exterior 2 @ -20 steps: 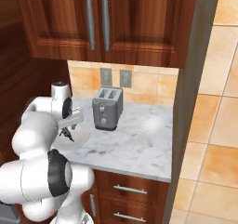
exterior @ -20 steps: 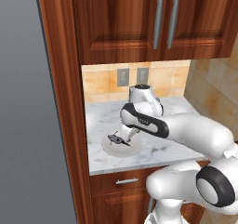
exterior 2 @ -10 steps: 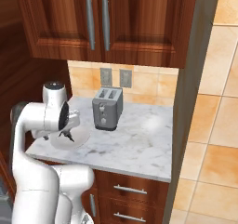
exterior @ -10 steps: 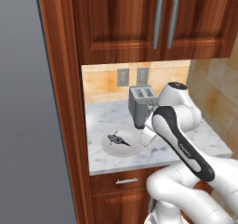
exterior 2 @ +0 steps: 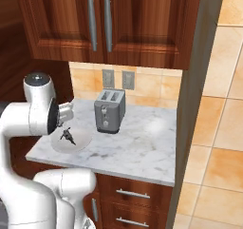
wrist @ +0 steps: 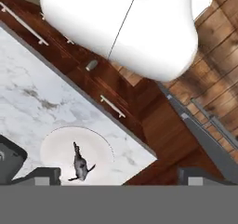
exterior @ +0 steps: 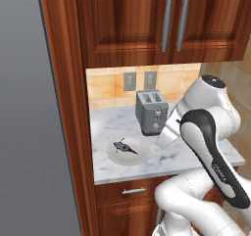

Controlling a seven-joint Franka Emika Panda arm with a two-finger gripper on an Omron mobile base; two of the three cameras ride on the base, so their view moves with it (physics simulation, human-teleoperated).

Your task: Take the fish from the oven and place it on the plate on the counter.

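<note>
Fish (wrist: 80, 165) is seen lying on the plate (wrist: 56, 146) on the tabletop (wrist: 28, 97), below and ahead of the hand (wrist: 118, 176), which is spread wide and holds nothing. The placing step is judged complete; only withdrawal clear of the plate is called for.

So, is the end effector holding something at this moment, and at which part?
Nothing is held. The end effector is open and empty, and the fish lies free on the plate.

Dark grey-black fish (exterior: 124, 147); plain white plate (exterior: 139, 156); white-grey marbled desk (exterior: 196, 154); grey toaster (exterior: 150, 112); reddish-brown wooden cabinets (exterior: 142, 22); orange-tan tiles (exterior 2: 216, 142).
</note>
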